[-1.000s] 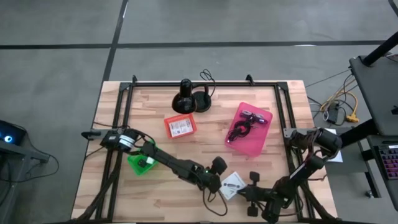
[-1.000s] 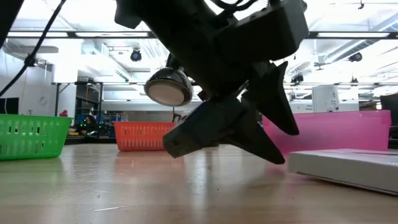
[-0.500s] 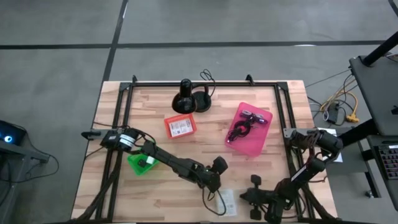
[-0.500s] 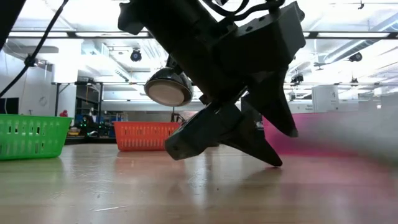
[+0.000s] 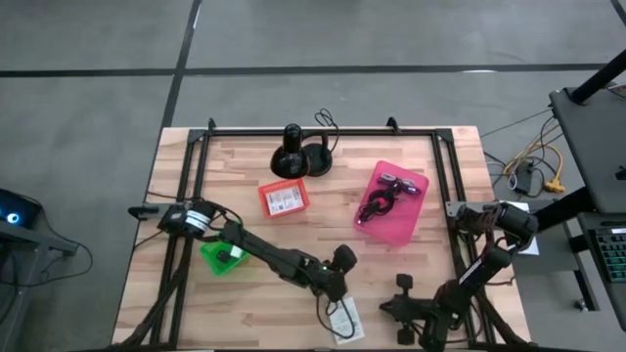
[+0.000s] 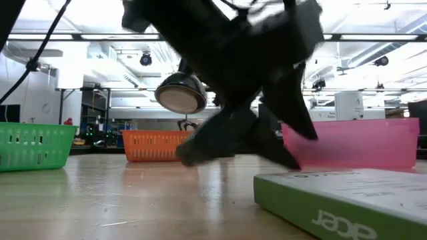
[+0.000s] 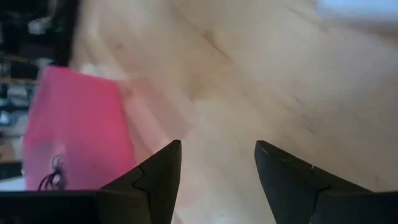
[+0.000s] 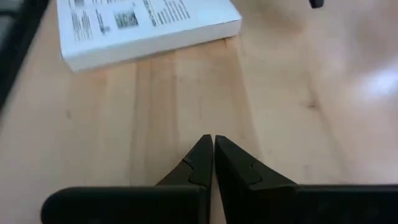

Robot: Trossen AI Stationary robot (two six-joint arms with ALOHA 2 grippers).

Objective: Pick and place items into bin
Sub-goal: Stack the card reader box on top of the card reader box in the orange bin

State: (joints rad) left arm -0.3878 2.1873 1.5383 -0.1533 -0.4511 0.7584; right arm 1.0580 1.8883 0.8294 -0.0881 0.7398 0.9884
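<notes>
A flat white box (image 5: 344,318) with printed labels is seen lying on the bench (image 5: 254,186) at its near edge, just beside the left pincer (image 5: 335,293) and on the side of it toward that edge. In the low view the same box (image 6: 347,200) is shown resting flat on the wood, with a green side face turned toward the camera. The left pincer (image 7: 217,165) is held with its two fingers spread apart and nothing between them; bare wood is seen through the gap, so the box is not gripped, though whether a fingertip touches it cannot be told from the blurred low view.

The left arm is stretched low and diagonally across the bench from the left-hand frame, passing over a green basket (image 5: 223,257), with its wrist bent down toward the near edge. The right pincer (image 5: 399,311) is found low at the near edge, just to the right of the box, its fingers (image 8: 200,158) pressed together and empty; the box (image 8: 140,28) lies ahead of them, apart.

The box's long axis appears to run roughly from the pincer toward the near edge, slightly slanted.

Farther back a pink bin (image 5: 391,202) is seen holding a black coiled cable (image 5: 377,205), with an orange basket (image 5: 284,198) to its left.
</notes>
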